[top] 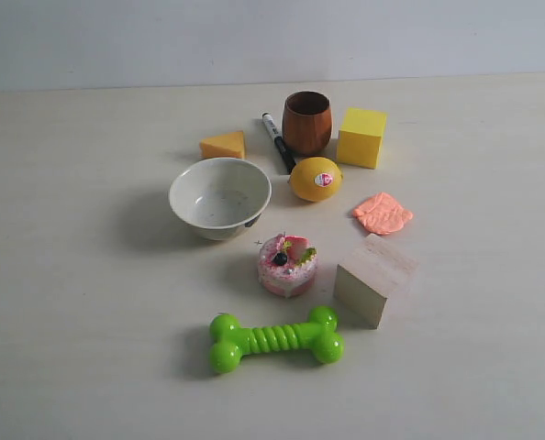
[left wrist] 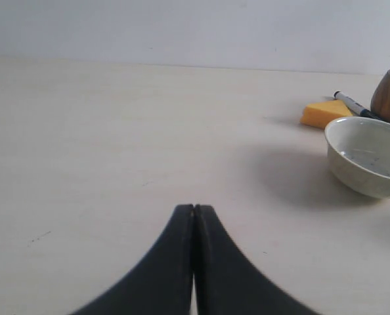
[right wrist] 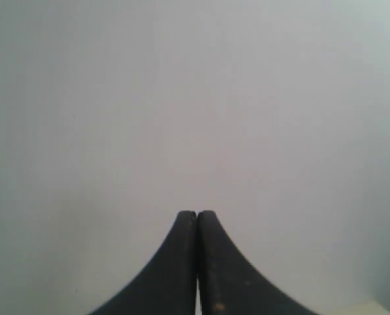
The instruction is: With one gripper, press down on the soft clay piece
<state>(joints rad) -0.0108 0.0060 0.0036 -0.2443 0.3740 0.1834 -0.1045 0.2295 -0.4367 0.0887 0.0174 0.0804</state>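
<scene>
The soft clay piece (top: 383, 213), a flat salmon-pink lump with a ridged top, lies on the table right of the lemon and behind the wooden block. No arm shows in the exterior view. My left gripper (left wrist: 194, 207) is shut with nothing in it, low over bare table, with the bowl off to one side. My right gripper (right wrist: 197, 213) is shut and empty too, facing a plain grey wall. The clay is out of both wrist views.
Around the clay stand a wooden block (top: 374, 279), a lemon (top: 315, 179), a yellow cube (top: 361, 137), a brown cup (top: 306, 122), a marker (top: 277, 140), an orange wedge (top: 223, 145), a white bowl (top: 219, 197), a pink cake toy (top: 287, 264) and a green bone toy (top: 275, 340).
</scene>
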